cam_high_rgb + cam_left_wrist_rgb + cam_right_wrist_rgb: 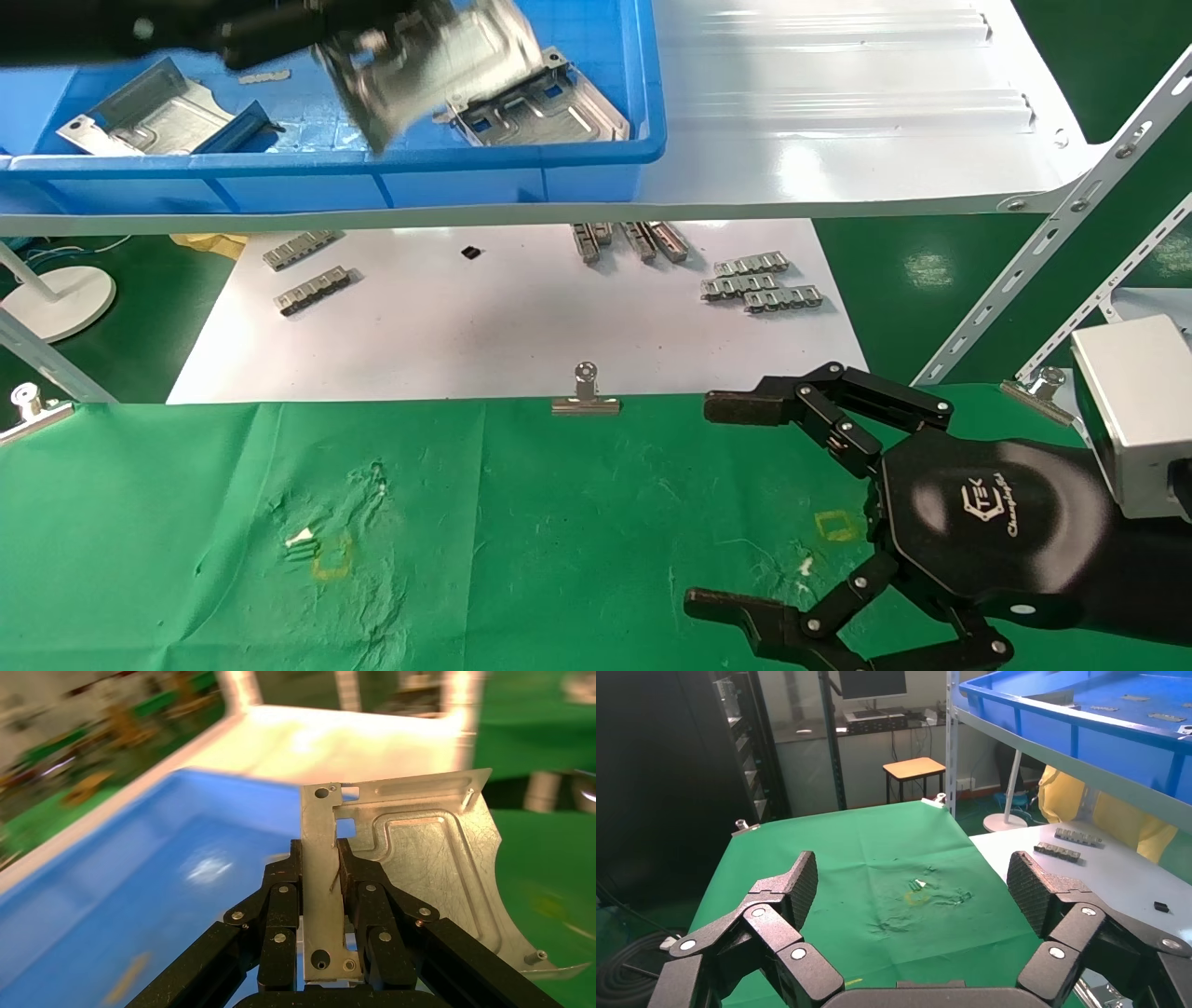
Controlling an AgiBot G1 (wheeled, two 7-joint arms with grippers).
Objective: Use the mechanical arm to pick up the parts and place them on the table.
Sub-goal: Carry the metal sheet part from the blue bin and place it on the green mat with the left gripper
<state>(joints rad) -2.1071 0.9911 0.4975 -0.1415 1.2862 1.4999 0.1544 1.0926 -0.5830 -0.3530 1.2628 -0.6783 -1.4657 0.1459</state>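
My left gripper (329, 881) pinches one silver part (415, 860) by its folded edge, lifted above the blue bin (521, 168) on the white shelf (838, 140). Two more parts (535, 107), seemingly, lie inside. My right gripper (736, 508) hovers spread wide over the green table (559, 540).
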